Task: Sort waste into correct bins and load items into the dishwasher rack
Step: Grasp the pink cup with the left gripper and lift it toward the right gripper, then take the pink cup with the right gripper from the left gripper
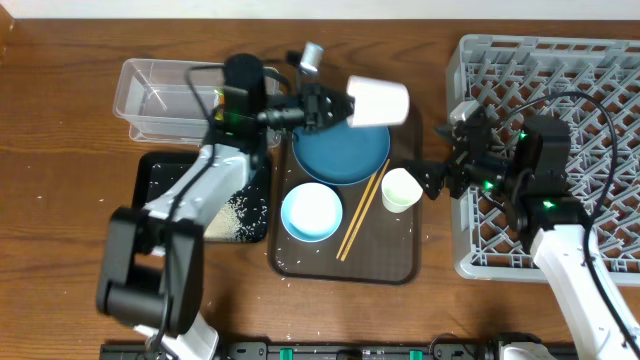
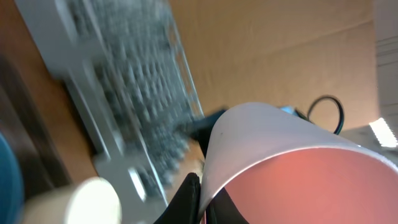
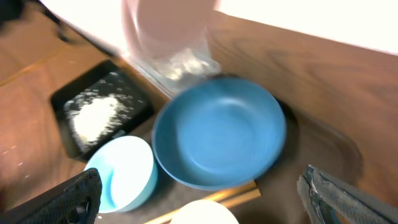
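While the left gripper (image 1: 338,106) clamps the pink-lined cup (image 1: 380,100), the right gripper (image 1: 430,180) gapes wide. A white cup (image 1: 400,190) stands just beside it.

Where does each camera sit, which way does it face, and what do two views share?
Overhead: fixed above the table, looking straight down on the brown tray, dishwasher rack and both arms.
Left wrist: on the left arm, looking along the left hand, shut on the pink-lined cup, towards the rack.
Right wrist: on the right arm, looking down through the open right hand at the blue plate.
Shared: overhead and right wrist both show the blue plate, light-blue bowl and black tray.
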`<action>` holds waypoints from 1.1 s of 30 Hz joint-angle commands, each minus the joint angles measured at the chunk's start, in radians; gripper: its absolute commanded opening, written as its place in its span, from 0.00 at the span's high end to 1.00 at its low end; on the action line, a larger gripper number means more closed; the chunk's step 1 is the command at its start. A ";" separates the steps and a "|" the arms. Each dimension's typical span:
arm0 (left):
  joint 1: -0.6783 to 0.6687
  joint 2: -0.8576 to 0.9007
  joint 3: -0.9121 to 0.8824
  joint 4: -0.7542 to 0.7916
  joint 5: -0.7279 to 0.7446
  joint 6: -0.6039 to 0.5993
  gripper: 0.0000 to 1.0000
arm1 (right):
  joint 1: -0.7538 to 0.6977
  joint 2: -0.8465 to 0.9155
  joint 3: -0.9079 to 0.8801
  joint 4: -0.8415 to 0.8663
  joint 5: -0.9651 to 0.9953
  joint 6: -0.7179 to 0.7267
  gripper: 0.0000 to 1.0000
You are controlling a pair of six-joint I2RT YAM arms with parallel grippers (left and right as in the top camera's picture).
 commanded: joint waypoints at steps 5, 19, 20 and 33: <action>-0.063 0.033 0.006 0.017 0.144 -0.143 0.94 | 0.010 0.016 0.014 0.156 -0.127 -0.037 0.01; -0.115 0.033 0.006 0.019 0.145 -0.143 0.94 | 0.012 0.016 0.014 0.315 -0.263 0.003 0.18; -0.115 0.033 0.006 0.019 0.145 -0.143 0.94 | 0.012 0.016 0.014 0.315 -0.263 0.008 0.20; -0.111 0.032 0.006 0.020 0.153 -0.151 0.94 | 0.012 0.016 0.014 0.285 -0.288 0.007 0.16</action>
